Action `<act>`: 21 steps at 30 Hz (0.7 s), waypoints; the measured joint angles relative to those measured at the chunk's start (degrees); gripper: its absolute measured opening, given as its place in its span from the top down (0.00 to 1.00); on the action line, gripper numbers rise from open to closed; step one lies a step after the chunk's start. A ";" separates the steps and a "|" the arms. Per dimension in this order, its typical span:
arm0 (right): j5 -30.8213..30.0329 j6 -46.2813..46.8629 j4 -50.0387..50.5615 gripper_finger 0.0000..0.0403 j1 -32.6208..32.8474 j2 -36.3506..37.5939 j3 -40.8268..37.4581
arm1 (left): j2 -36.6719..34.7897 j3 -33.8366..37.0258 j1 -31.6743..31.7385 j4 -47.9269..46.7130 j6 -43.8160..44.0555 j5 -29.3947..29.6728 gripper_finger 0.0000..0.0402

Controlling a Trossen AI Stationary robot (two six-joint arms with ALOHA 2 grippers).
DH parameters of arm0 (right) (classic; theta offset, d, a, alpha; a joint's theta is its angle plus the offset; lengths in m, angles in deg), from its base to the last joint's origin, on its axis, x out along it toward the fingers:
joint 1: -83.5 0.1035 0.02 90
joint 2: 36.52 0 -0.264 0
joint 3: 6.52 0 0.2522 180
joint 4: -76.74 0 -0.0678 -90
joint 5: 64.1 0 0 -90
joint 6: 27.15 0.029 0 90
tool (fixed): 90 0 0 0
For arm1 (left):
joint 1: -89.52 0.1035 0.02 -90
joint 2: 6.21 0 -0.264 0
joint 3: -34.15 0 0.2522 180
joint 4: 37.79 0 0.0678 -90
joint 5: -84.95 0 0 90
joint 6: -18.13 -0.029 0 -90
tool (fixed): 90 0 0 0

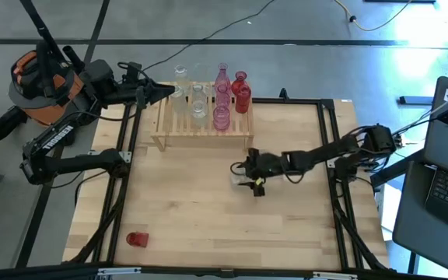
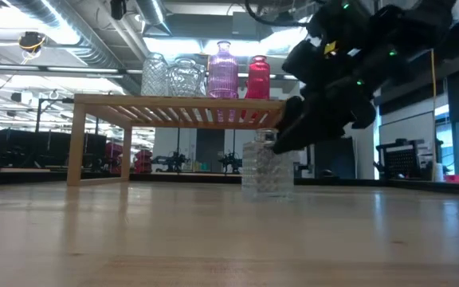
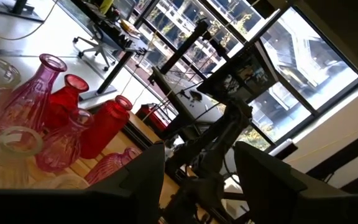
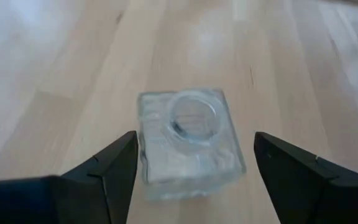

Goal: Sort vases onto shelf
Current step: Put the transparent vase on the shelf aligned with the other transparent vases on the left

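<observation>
A clear square glass vase (image 4: pixel 188 140) stands upright on the tabletop right of centre (image 1: pixel 242 180), in front of the shelf (image 1: pixel 201 124). My right gripper (image 4: pixel 194 168) is open and slants down over it, one finger on each side, with a small gap to each. Several clear, pink and red vases (image 1: pixel 222 97) stand on the shelf's slatted top. One small red vase (image 1: pixel 136 239) sits near the table's front left. My left gripper (image 1: pixel 168 92) hangs open and empty at the shelf's left end, higher than the vases (image 3: pixel 67 99).
The shelf's legs (image 2: pixel 76 143) stand on the table's far part, just behind the clear vase (image 2: pixel 265 163). Dark frame rails (image 1: pixel 127 155) run along the table's left and right sides. Bare wood lies between the shelf and the near edge.
</observation>
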 joint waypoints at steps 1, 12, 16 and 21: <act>1.97 -0.79 -1.04 0.31 -0.92 -0.34 0.01 | 0.00 0.00 0.00 -0.02 0.00 0.02 0.53; 10.55 1.98 -8.00 0.32 -3.15 -11.87 4.20 | 0.00 0.00 -0.71 -0.09 2.95 -6.52 0.53; 10.58 2.69 -8.37 0.44 -3.14 -14.79 9.23 | -0.09 0.00 -2.53 -0.09 3.38 -6.84 0.53; 12.58 -0.29 -6.16 0.50 -3.15 -15.22 15.93 | -0.92 0.00 -5.54 0.09 4.52 -7.38 0.53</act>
